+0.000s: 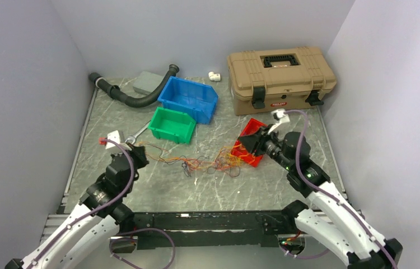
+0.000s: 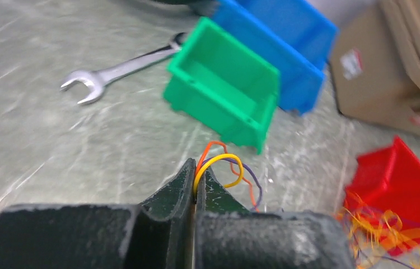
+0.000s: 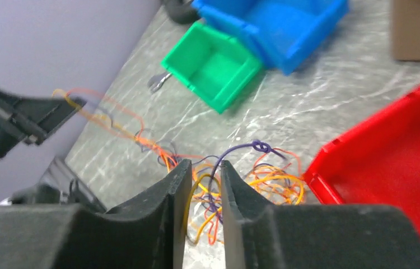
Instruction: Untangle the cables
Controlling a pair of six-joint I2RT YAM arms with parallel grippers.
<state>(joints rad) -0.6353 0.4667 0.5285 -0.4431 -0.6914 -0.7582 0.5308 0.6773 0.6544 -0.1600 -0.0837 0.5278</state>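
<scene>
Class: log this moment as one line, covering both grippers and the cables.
left gripper: shut on cables | right gripper: open, strands in gap | tangle: hanging between grippers beside red bin | untangling: unfinished

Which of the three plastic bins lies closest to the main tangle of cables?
The red bin: the cables hang by its edge, whereas the green bin and blue bin stand farther back.

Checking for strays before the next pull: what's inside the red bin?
The red bin shows a bare interior; cables hang outside, by its rim. The right pincer hides its lower part, unknown there.
</scene>
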